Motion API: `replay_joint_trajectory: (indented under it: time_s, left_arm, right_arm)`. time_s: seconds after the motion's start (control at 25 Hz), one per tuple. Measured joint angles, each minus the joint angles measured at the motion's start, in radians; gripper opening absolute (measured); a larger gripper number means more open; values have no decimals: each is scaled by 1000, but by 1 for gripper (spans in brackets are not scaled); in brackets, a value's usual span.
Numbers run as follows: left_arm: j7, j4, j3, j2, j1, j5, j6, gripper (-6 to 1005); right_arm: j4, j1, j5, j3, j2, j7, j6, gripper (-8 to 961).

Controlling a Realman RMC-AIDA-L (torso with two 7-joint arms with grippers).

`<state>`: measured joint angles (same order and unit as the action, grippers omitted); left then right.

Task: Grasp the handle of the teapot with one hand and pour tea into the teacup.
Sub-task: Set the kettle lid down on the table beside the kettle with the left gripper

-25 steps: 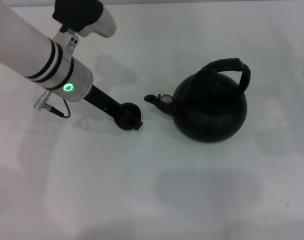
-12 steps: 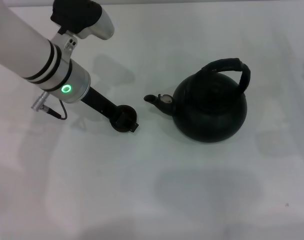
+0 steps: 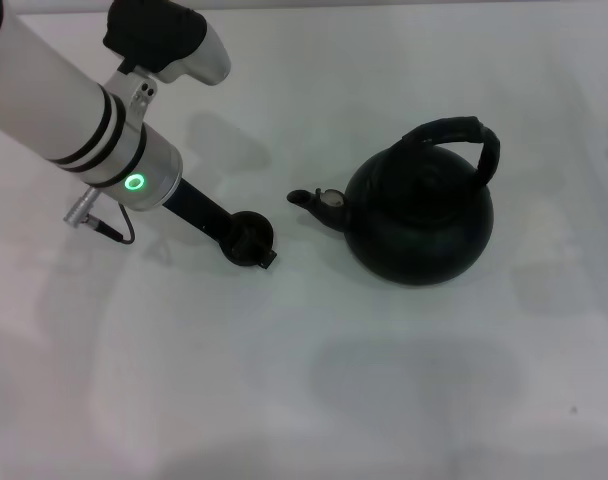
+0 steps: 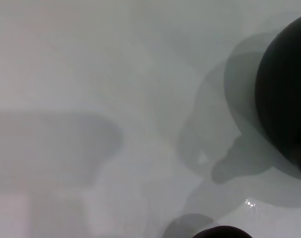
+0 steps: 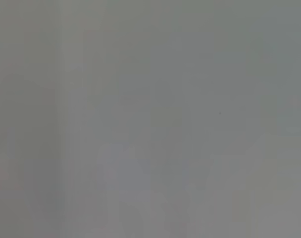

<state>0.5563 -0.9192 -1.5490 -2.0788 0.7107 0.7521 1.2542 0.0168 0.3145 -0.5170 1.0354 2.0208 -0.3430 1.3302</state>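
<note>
One teapot [image 3: 420,220], one teacup [image 3: 249,238]

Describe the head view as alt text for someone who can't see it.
A dark round teapot with an arched handle sits on a white table, spout pointing toward the robot's left. The left gripper reaches down beside the spout, at a small dark round thing, probably the teacup. The right arm is out of view.
</note>
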Motion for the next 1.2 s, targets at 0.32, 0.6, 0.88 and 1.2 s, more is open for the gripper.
replay_joint_trajectory:
  time_s: [0.32, 0.6, 0.88, 1.2]
  left_arm:
    - [4, -6, -3, 1, -5, 1, 6, 726]
    - [1, -27, -2, 0, -8, 3, 11, 785]
    - [-8, -120, -1, 1, -53, 3, 44, 838]
    - [-16, -213, 6, 5, -125, -4, 114, 846]
  right_arm:
    - [-2, -1, 0, 0, -1, 3, -1, 873]
    - [-1, -2, 0, 0, -1, 5, -5, 873]
    - [-2, -2, 0, 0, -1, 7, -6, 874]
    - [3, -7, 0, -3, -2, 7, -1, 872]
